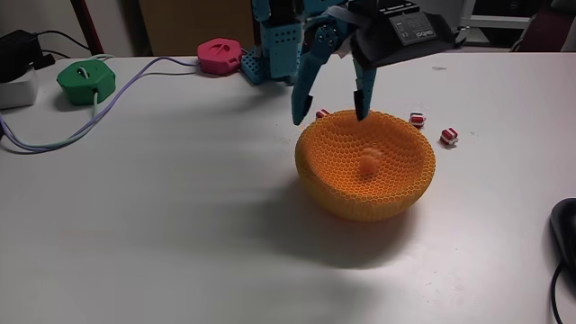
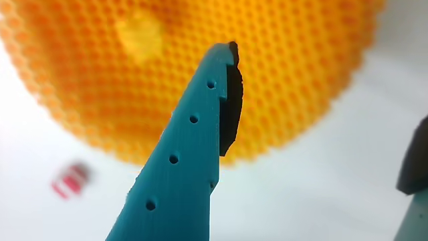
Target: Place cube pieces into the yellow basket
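Cube piece (image 1: 370, 163) (yellow-orange) inside yellow basket (image 1: 317, 153)

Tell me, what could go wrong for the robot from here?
1. The open gripper hangs right at the yellow basket's rim; a careless swing might clip it and shove the light-looking bowl.
2. Three red-and-white cube pieces lie on the table close behind the basket, one almost against its wall, so the fingers may have little room there.
3. Those cubes are tiny beside the fingers, so a grasp could easily slip.
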### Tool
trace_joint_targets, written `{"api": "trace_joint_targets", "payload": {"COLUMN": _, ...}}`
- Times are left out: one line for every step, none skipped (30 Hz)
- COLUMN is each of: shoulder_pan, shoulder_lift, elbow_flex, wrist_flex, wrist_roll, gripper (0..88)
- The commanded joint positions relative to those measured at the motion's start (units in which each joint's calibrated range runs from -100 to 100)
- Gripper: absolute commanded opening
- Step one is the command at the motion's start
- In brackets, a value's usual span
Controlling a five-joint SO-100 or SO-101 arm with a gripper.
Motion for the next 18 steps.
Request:
{"api": "trace_joint_targets", "payload": {"shoulder_pan": 3.0, "shoulder_lift": -7.9, "elbow_flex": -9.6, "wrist_flex": 16.2, "wrist_roll": 0.0, "gripper": 42.3}}
{"api": "trace_joint_targets", "payload": {"shoulder_pan": 3.0, "shoulder_lift": -10.0, "elbow_flex": -10.4, "wrist_flex": 21.6, "wrist_roll": -1.0, "gripper": 41.8}}
{"api": "trace_joint_targets", "payload": {"shoulder_pan": 2.7, "shoulder_lift": -12.6, "elbow_flex": -9.7, "wrist_flex": 25.9, "wrist_roll": -2.1, "gripper": 40.9}}
{"api": "trace_joint_targets", "payload": {"shoulder_pan": 1.9, "shoulder_lift": -15.4, "elbow_flex": -7.4, "wrist_flex": 29.3, "wrist_roll": -3.7, "gripper": 40.1}}
{"api": "trace_joint_targets", "payload": {"shoulder_pan": 0.3, "shoulder_lift": -19.4, "elbow_flex": -2.4, "wrist_flex": 29.6, "wrist_roll": -5.5, "gripper": 39.8}}
{"api": "trace_joint_targets", "payload": {"shoulder_pan": -1.5, "shoulder_lift": -23.6, "elbow_flex": 4.2, "wrist_flex": 29.3, "wrist_roll": -7.6, "gripper": 38.6}}
{"api": "trace_joint_targets", "payload": {"shoulder_pan": -3.7, "shoulder_lift": -27.3, "elbow_flex": 10.0, "wrist_flex": 28.2, "wrist_roll": -9.6, "gripper": 37.8}}
{"api": "trace_joint_targets", "payload": {"shoulder_pan": -5.8, "shoulder_lift": -30.6, "elbow_flex": 15.2, "wrist_flex": 27.3, "wrist_roll": -11.3, "gripper": 37.3}}
{"api": "trace_joint_targets", "payload": {"shoulder_pan": -8.1, "shoulder_lift": -33.1, "elbow_flex": 19.5, "wrist_flex": 26.4, "wrist_roll": -13.1, "gripper": 36.9}}
{"api": "trace_joint_targets", "payload": {"shoulder_pan": -10.4, "shoulder_lift": -34.8, "elbow_flex": 22.8, "wrist_flex": 25.9, "wrist_roll": -14.7, "gripper": 36.5}}
{"api": "trace_joint_targets", "payload": {"shoulder_pan": -12.3, "shoulder_lift": -35.5, "elbow_flex": 25.1, "wrist_flex": 25.4, "wrist_roll": -15.9, "gripper": 36.0}}
{"api": "trace_joint_targets", "payload": {"shoulder_pan": -14.0, "shoulder_lift": -35.6, "elbow_flex": 27.3, "wrist_flex": 24.7, "wrist_roll": -17.4, "gripper": 35.7}}
{"api": "trace_joint_targets", "payload": {"shoulder_pan": -15.9, "shoulder_lift": -35.6, "elbow_flex": 29.3, "wrist_flex": 23.5, "wrist_roll": -18.9, "gripper": 35.3}}
{"api": "trace_joint_targets", "payload": {"shoulder_pan": -17.8, "shoulder_lift": -35.6, "elbow_flex": 31.6, "wrist_flex": 21.6, "wrist_roll": -20.2, "gripper": 35.1}}
{"api": "trace_joint_targets", "payload": {"shoulder_pan": -19.1, "shoulder_lift": -36.0, "elbow_flex": 34.2, "wrist_flex": 19.2, "wrist_roll": -20.9, "gripper": 35.1}}
{"api": "trace_joint_targets", "payload": {"shoulder_pan": -20.2, "shoulder_lift": -36.5, "elbow_flex": 36.8, "wrist_flex": 16.5, "wrist_roll": -21.1, "gripper": 35.1}}
{"api": "trace_joint_targets", "payload": {"shoulder_pan": -21.1, "shoulder_lift": -36.6, "elbow_flex": 39.4, "wrist_flex": 13.4, "wrist_roll": -21.1, "gripper": 35.1}}
{"api": "trace_joint_targets", "payload": {"shoulder_pan": -21.3, "shoulder_lift": -36.5, "elbow_flex": 41.8, "wrist_flex": 10.5, "wrist_roll": -20.4, "gripper": 34.5}}
